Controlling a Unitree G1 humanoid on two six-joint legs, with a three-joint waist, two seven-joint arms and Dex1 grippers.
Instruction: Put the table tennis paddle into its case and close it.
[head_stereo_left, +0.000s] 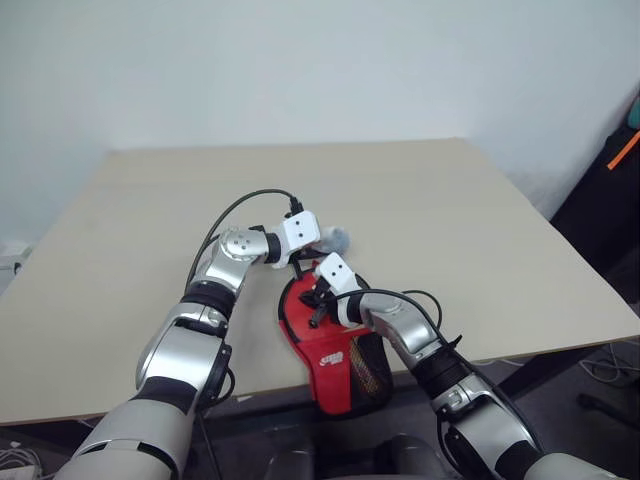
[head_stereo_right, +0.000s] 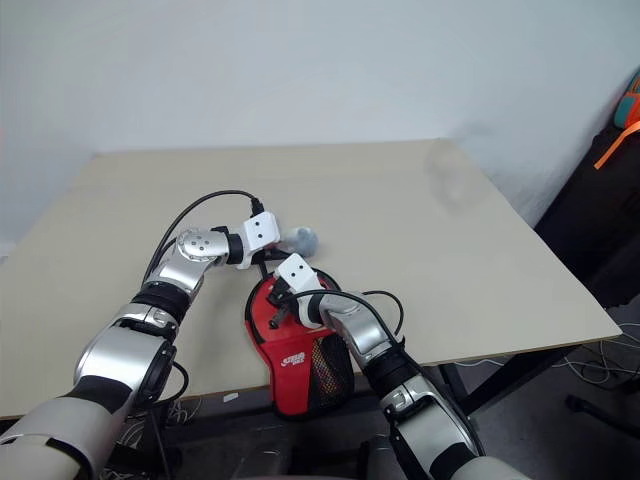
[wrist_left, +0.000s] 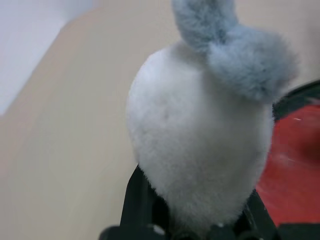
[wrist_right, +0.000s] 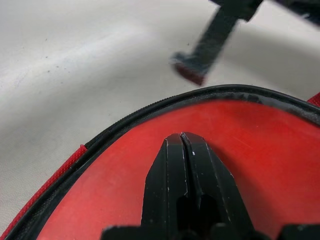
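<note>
Nearest, at 6 o'clock: mesh end of the case (head_stereo_left: 335, 365), hanging over the near edge of the table (head_stereo_left: 450, 220), white logo just above it. Long axis from about 11 o'clock (round head) to 5 o'clock (narrow end), red front up.

Right gripper (wrist_right: 181, 135) pressed flat on the round head, fingers closed tight together with nothing between them. Under them a smooth red face ringed in black, with a red fabric lip and zip line outside that ring. Reads as the table tennis paddle (wrist_right: 100, 190) already seated inside the case, though no handle shows, so only a judgement.

Left gripper (head_stereo_left: 322, 242) at 12 o'clock of the case's head, just beside its rim, clamped narrow on a pale bluish-white plush toy (soft, furry, bulging out past the fingers).

Closing turns on the zip edging round the head: right claw sits on top of it, left claw just beyond its far rim, so both near, neither on the pull. Zip pull not made out.

In the way: the plush toy, filling the left claw, likely to be dropped clear first. Also the right claw itself, resting where the front must lie shut. Rest of the table bare; overhanging end could tip if pushed toward 6 o'clock.
</note>
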